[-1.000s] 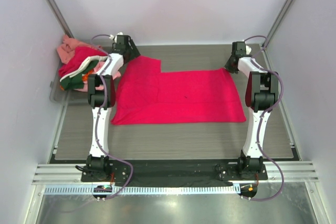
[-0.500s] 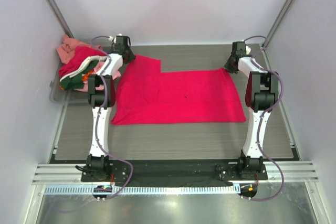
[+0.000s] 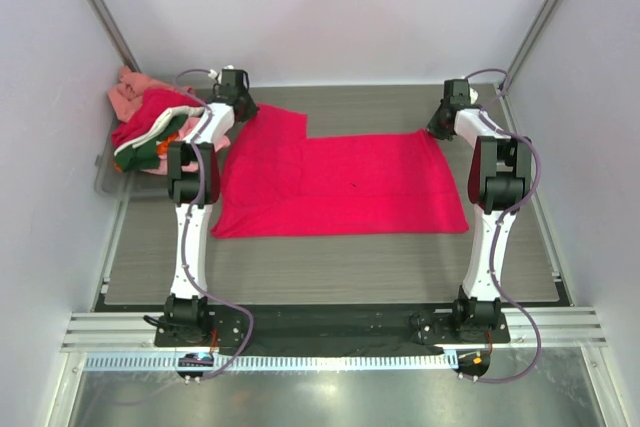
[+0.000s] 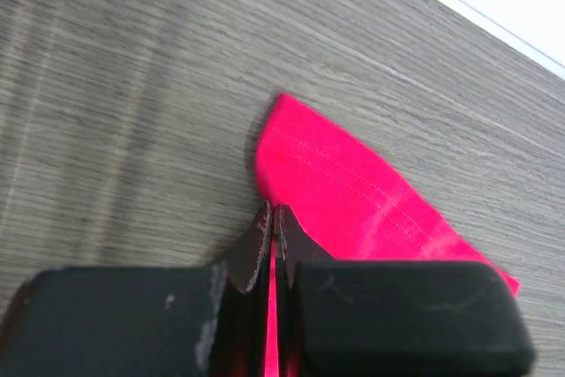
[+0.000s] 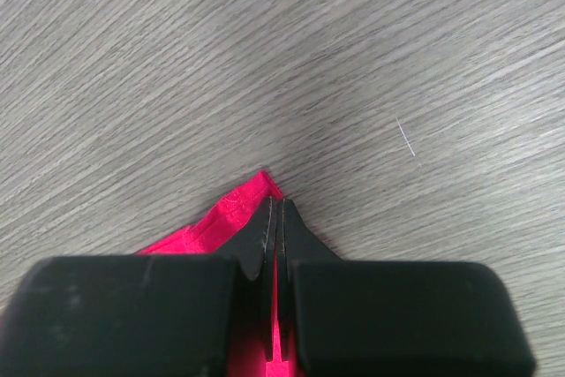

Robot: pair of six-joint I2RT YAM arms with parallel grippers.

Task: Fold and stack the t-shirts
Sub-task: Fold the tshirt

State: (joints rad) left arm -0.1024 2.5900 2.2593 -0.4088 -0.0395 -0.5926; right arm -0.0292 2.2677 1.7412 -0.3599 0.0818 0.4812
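Observation:
A crimson-red t-shirt [image 3: 335,185] lies spread flat across the middle of the table. My left gripper [image 3: 243,110] is shut on its far left corner [image 4: 322,178], with red cloth showing between the closed jaws. My right gripper [image 3: 437,128] is shut on the far right corner [image 5: 231,211], a thin strip of red cloth pinched between its jaws. More t-shirts [image 3: 150,125] in pink, red, dark green, white and orange sit heaped at the far left.
The heap rests on a grey tray [image 3: 108,182] against the left wall. Grey walls close in the table [image 3: 330,267] on the left, the back and the right. A metal rail [image 3: 330,332] runs along the near edge by the arm bases.
The left gripper's jaws have closed on the shirt's far left corner. The right gripper has stayed shut on its corner. The shirt lies as before.

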